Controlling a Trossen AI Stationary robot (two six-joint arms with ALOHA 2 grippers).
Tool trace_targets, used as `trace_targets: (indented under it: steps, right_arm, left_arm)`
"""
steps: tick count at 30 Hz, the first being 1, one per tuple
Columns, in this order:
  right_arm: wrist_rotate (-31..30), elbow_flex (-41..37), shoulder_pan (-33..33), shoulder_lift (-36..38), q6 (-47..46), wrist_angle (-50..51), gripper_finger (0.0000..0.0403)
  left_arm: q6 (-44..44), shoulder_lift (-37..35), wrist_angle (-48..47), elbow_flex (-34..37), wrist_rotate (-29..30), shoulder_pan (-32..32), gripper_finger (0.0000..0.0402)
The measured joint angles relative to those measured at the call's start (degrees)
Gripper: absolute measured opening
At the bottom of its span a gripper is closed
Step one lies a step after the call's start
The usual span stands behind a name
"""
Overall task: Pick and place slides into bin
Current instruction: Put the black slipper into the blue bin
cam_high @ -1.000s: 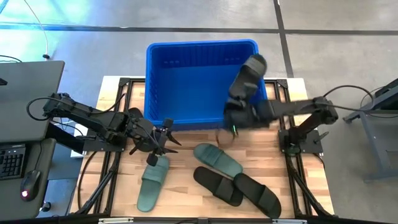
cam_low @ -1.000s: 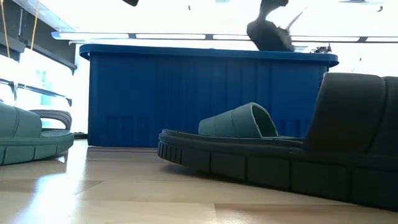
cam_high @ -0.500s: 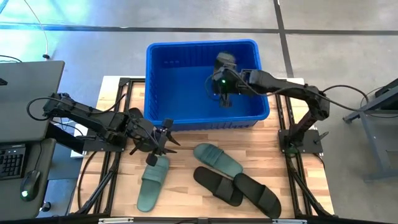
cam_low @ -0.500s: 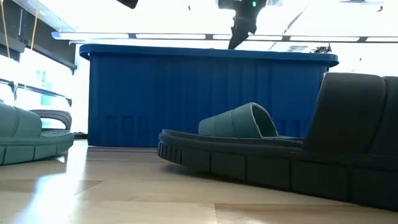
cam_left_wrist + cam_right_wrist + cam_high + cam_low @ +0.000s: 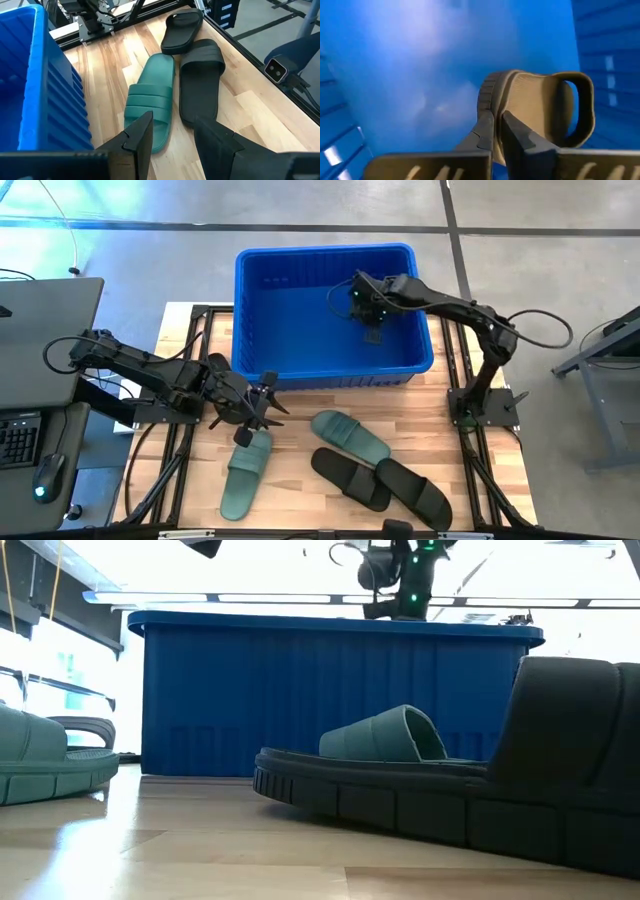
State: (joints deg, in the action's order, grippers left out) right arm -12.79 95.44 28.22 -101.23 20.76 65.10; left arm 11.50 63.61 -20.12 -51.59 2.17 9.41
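Note:
My right gripper point(image 5: 368, 308) is over the inside of the blue bin point(image 5: 242, 310), shut on a black slide point(image 5: 373, 333), which also shows in the right wrist view point(image 5: 535, 110). In the low view the gripper point(image 5: 400, 585) stands above the bin's rim point(image 5: 330, 622). My left gripper point(image 5: 262, 406) is open and empty just off the bin's near wall, above one end of a green slide point(image 5: 245, 470) lying sole down on the table. A second green slide point(image 5: 350, 435) and two black slides point(image 5: 348, 477) point(image 5: 412, 490) lie on the table to its right. My right gripper pinches the slide's sole by its edge point(image 5: 489, 102) between its two fingers, at the end away from the strap point(image 5: 580, 107). The fingers point down into the bin. The slide hangs below them inside the bin; whether it touches the bin's floor I cannot tell.
The bin stands at the table's far middle, its floor point(image 5: 290, 320) bare on the left. The left wrist view shows a green slide point(image 5: 150, 107) and two black ones point(image 5: 200, 85) point(image 5: 182, 32) lying side by side. A desk with a keyboard point(image 5: 20, 440) stands left of the table.
My right gripper has carried the black slide from over the bin's near right corner toward the far edge and left, to over the bin's inside. It has tipped down, so the slide now hangs into the bin, below the rim.

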Motion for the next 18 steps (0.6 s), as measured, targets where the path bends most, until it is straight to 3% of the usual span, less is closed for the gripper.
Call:
trace_targets:
  steps: [5,12,18]
  right_arm:
    - [2.63,0.00,1.37,-1.19,2.02,3.83,0.0039]
    - [1.40,0.00,1.45,-1.70,1.74,9.67,0.0128]
    - [-4.46,0.00,-0.40,-1.70,-3.92,9.69,0.0189]
  left_arm:
    - [-0.47,0.00,-0.28,0.00,-0.02,0.02,0.0127]
    - [-1.46,0.00,-0.48,0.00,0.00,0.01,0.0127]
    - [-1.45,0.00,-0.39,0.00,0.00,0.02,0.0127]
